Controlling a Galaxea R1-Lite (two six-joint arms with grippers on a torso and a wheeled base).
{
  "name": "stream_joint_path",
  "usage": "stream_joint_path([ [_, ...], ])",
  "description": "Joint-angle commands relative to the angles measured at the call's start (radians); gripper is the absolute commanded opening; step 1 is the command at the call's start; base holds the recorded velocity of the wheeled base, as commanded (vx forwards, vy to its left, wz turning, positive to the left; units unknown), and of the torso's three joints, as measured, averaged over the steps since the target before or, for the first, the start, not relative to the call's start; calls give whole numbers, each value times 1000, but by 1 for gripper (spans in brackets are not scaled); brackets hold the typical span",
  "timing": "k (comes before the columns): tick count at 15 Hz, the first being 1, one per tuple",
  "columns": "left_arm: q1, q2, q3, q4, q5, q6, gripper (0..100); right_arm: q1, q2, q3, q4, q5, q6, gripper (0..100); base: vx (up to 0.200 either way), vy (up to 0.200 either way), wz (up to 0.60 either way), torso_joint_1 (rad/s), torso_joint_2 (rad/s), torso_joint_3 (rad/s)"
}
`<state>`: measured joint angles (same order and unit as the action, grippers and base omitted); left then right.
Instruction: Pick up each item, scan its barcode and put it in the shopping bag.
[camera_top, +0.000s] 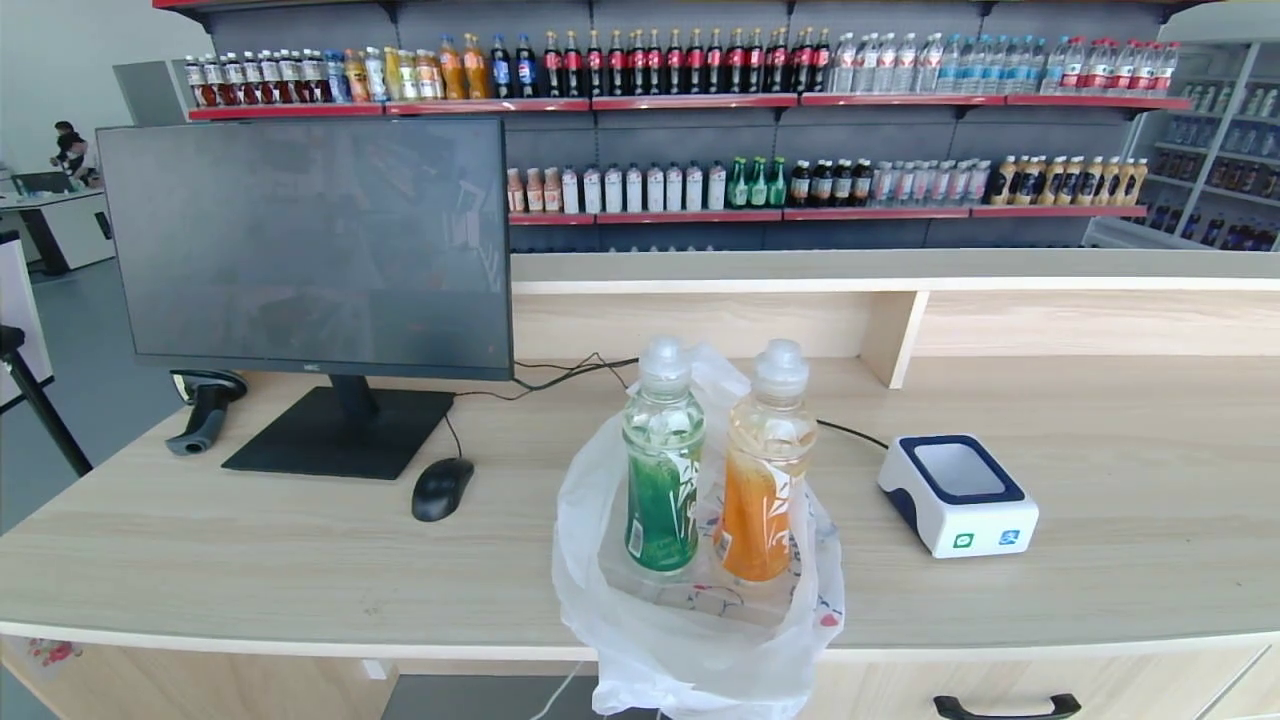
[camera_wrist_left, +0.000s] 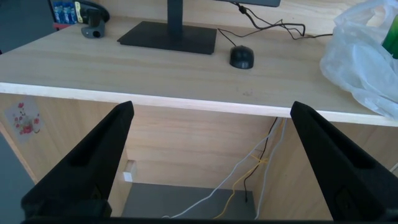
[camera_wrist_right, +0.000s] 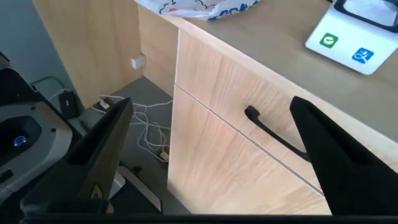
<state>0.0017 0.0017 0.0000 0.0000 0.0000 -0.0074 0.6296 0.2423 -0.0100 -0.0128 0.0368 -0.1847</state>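
Task apparently complete: green bottle (camera_top: 662, 480) and orange bottle (camera_top: 762, 490) stand in the shopping bag (camera_top: 585, 510) on the counter (camera_top: 250, 560); left pincer (camera_wrist_left: 210, 111) and right pincer (camera_wrist_right: 211, 106) gape apart, empty.

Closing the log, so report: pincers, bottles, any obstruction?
Open, empty: left pincer, right pincer. Upright inside shopping bag: green bottle, orange bottle. Nothing blocks the scanner.

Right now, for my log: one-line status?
green bottle, orange bottle upright in shopping bag | left pincer open | right pincer open
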Motion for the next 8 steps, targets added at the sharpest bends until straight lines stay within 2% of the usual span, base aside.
stream_joint_path([
  [1, 1, 0, 0, 0, 0, 0, 100, -16, -48, -8, 11, 6, -9, 100, 0, 0, 0, 0, 0, 0],
  [2, 0, 0, 0, 0, 0, 0, 100, -111, -43, -8, 13, 5, -9, 100, 0, 0, 0, 0, 0, 0],
  [4, 0, 0, 0, 0, 0, -2, 100, -479, -32, -10, 14, 15, -12, 100, 0, 0, 0, 0, 0, 0],
  [5, 1, 0, 0, 0, 2, -6, 100, -636, -43, -10, 16, 54, -18, 100, 0, 0, 0, 0, 0, 0],
  [6, 1, 0, 0, 0, 2, -8, 100, -677, -57, -10, 16, 61, -18, 100, 0, 0, 0, 0, 0, 0],
  [8, 1, 0, 0, 0, 2, -9, 100, -663, -176, -11, 16, 68, 21, 100, 0, 0, 0, 0, 0, 0],
])
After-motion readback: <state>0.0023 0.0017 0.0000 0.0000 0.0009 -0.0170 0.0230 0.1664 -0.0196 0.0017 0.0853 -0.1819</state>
